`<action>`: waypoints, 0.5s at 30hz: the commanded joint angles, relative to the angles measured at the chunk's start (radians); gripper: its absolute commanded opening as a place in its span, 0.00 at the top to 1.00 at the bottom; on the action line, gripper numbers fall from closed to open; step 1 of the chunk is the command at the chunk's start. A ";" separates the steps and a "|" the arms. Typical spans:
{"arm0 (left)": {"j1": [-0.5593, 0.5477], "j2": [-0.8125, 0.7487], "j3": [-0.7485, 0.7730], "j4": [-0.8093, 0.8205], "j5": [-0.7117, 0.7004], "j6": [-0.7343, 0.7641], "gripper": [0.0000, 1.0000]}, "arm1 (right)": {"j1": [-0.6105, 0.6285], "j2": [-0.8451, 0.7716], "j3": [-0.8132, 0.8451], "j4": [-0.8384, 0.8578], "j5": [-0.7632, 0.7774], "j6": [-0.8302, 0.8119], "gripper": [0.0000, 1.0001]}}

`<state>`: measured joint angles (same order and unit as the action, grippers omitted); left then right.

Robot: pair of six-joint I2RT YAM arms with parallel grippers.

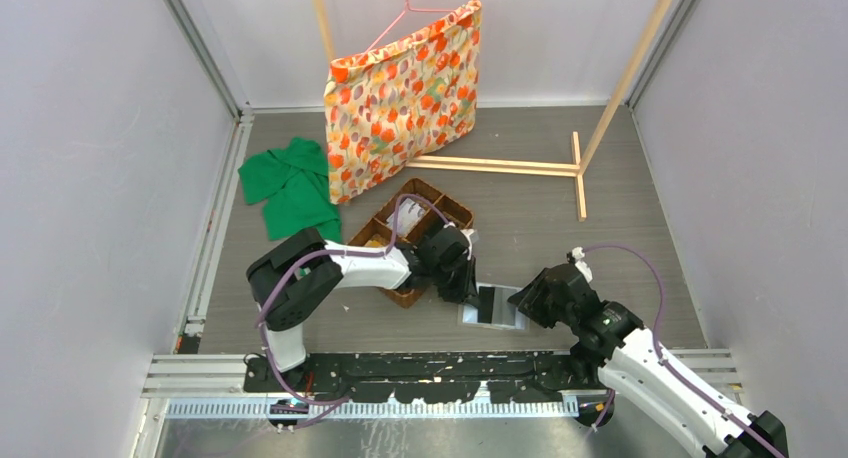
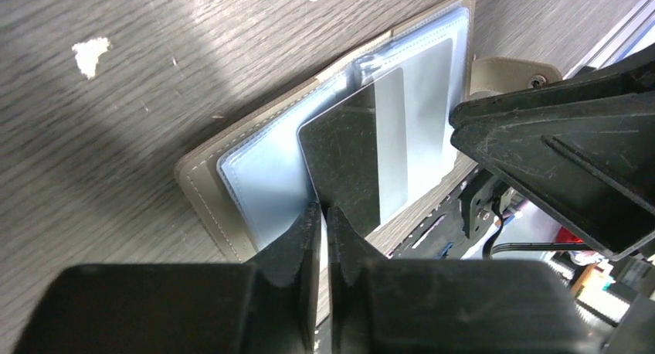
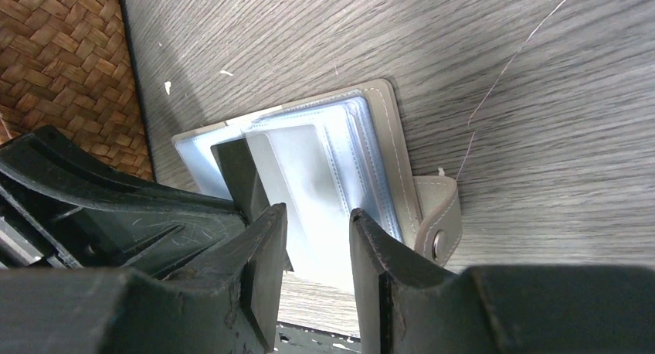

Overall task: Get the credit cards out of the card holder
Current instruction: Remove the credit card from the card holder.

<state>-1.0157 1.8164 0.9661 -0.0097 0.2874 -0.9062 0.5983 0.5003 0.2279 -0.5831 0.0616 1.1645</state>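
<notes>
Between the two sets of jaws, we see the card holder [image 2: 205, 192] lying open and flat on the grey wood-grain bench [image 1: 560, 218], its clear plastic sleeves [image 2: 259, 192] facing up. One credit card [image 2: 351, 161], glossy and reading dark on one half and pale on the other, sticks partway out of a sleeve and tilts up toward the left jaws.

The left jaws are nearly closed, and the card's near edge appears pinched between their fingertips [image 2: 309, 234]. The right jaws stand about half apart, gripping nothing that we can see. They hover at the opposite edge of the holder, just beside its snap tab [image 3: 439, 219]. We cannot tell whether they touch the holder, or whether more cards sit in the sleeves.

Just behind the left jaws, on the side away from the arms' bases, sits a brown wicker basket [image 3: 62, 52]. Just left of the basket, a green cloth [image 1: 290, 188] lies on the bench. A floral orange fabric piece [image 1: 405, 98] hangs by a wooden rack [image 1: 505, 165]. A few white specks [image 2: 90, 52] dot the bench near the left jaws.
</notes>
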 commanded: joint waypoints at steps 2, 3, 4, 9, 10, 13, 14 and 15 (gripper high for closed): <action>0.007 -0.038 -0.013 -0.009 0.002 0.004 0.78 | 0.005 -0.014 0.039 0.009 -0.014 -0.030 0.59; 0.006 -0.039 -0.020 0.002 0.006 -0.003 0.75 | 0.005 -0.018 0.046 0.011 -0.016 -0.033 0.59; 0.006 -0.040 -0.024 0.005 0.008 -0.010 0.74 | 0.006 -0.020 0.052 0.016 -0.016 -0.033 0.59; 0.006 -0.032 -0.044 0.060 0.027 -0.053 0.72 | 0.005 0.002 0.069 0.052 -0.030 -0.046 0.59; 0.006 -0.030 -0.047 0.066 0.027 -0.057 0.72 | 0.005 0.013 0.070 0.060 -0.035 -0.047 0.59; 0.006 -0.016 -0.049 0.075 0.028 -0.060 0.72 | 0.005 0.036 0.063 0.091 -0.043 -0.050 0.59; 0.005 -0.012 -0.050 0.081 0.031 -0.061 0.72 | 0.005 0.043 0.058 0.100 -0.043 -0.051 0.59; 0.005 -0.009 -0.050 0.092 0.035 -0.062 0.72 | 0.005 0.053 0.053 0.106 -0.043 -0.052 0.59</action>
<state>-1.0138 1.8076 0.9310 0.0502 0.3157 -0.9588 0.5983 0.5282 0.2596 -0.5415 0.0353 1.1343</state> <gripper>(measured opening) 0.274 0.410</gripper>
